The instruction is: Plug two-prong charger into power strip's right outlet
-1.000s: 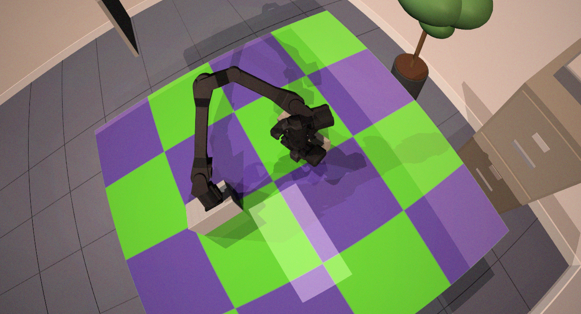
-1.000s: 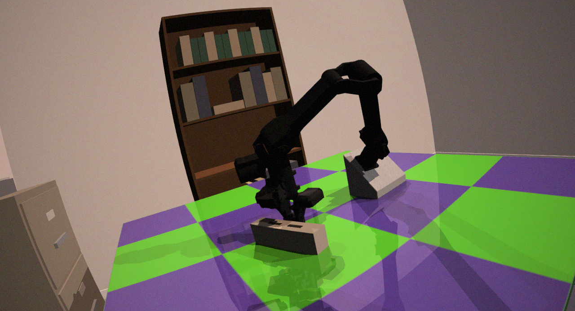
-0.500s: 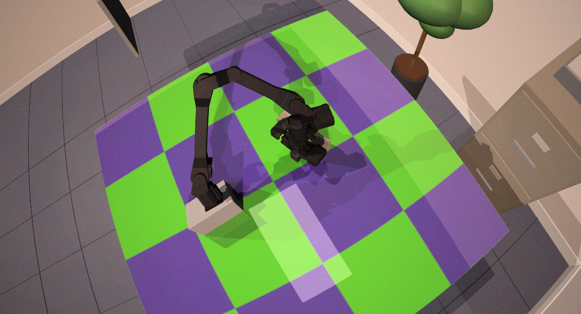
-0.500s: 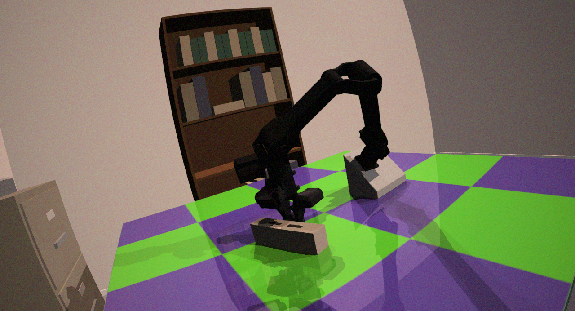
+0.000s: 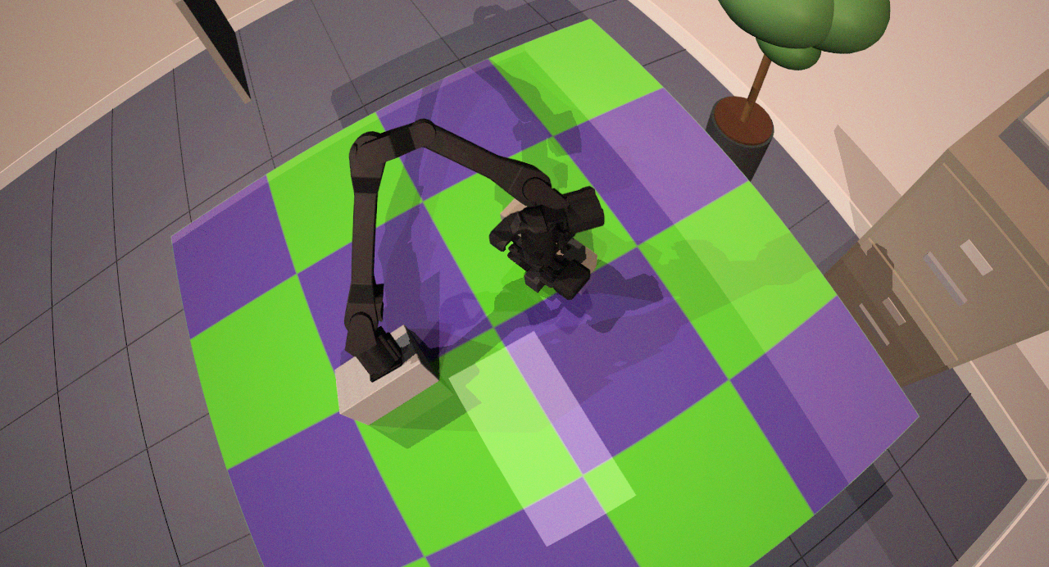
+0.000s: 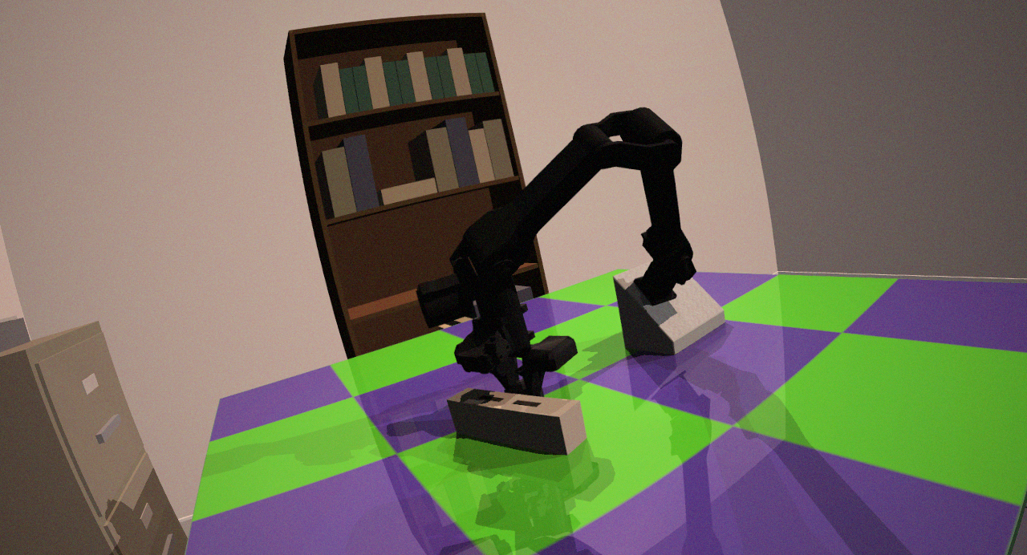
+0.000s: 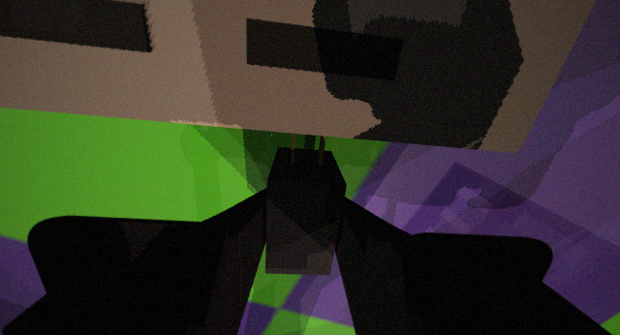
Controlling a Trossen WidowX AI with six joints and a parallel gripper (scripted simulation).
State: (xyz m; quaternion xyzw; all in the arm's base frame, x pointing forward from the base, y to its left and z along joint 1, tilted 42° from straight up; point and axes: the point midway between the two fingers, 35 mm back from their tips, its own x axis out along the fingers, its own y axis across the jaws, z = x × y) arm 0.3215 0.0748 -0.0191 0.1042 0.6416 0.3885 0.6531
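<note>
The arm (image 6: 545,185) rose from its base, bent at a high elbow and reached down over the middle of the worktop. The wrist pointed steeply downward. The gripper (image 7: 302,214) was clamped, both fingers pressing the sides of a dark body held between them.

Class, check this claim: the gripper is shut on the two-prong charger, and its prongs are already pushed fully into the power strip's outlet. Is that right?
Not quite. The gripper is shut on the charger, but its prongs are bare, short of the power strip, not pushed in. The wrist view shows this.
</note>
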